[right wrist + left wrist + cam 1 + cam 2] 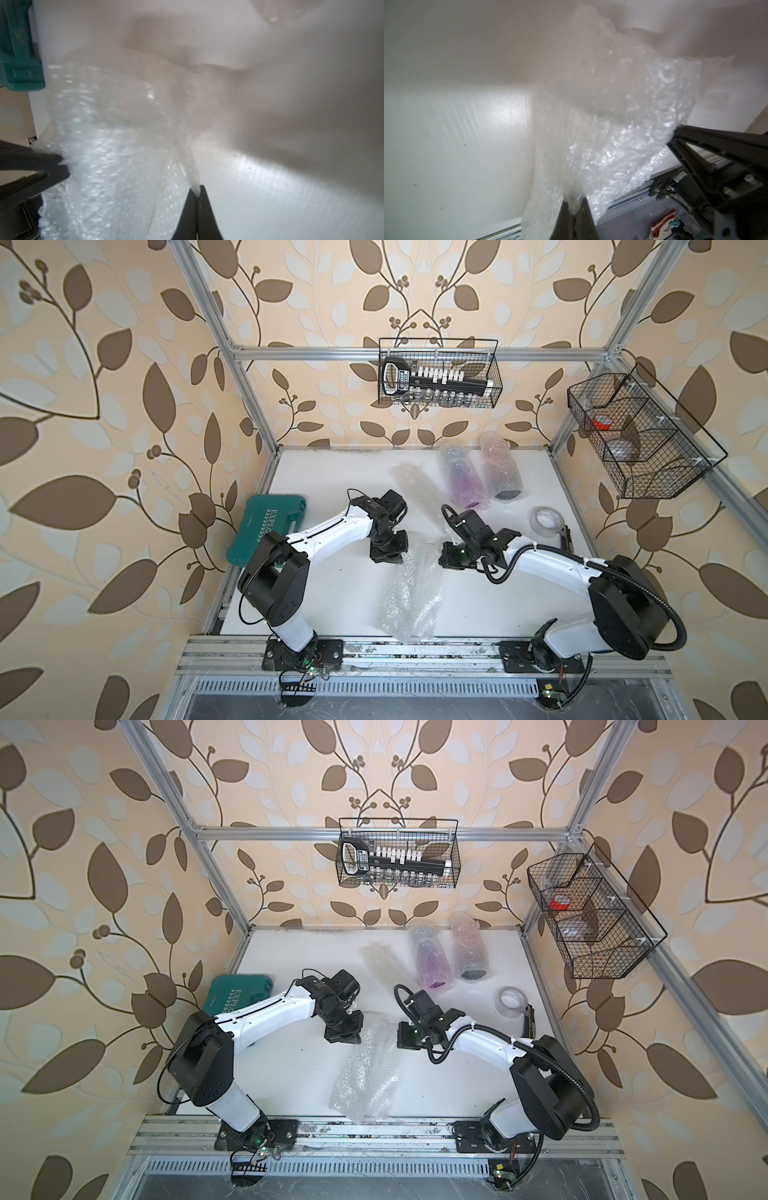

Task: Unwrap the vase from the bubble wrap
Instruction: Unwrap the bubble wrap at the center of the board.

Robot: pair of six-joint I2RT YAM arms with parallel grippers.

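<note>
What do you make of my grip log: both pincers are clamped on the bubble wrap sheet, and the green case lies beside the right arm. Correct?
Not quite. In both top views the green case lies beside the left arm, not the right. The rest holds: the wrist views show the left pincer and right pincer clamped on the bubble wrap sheet.
</note>
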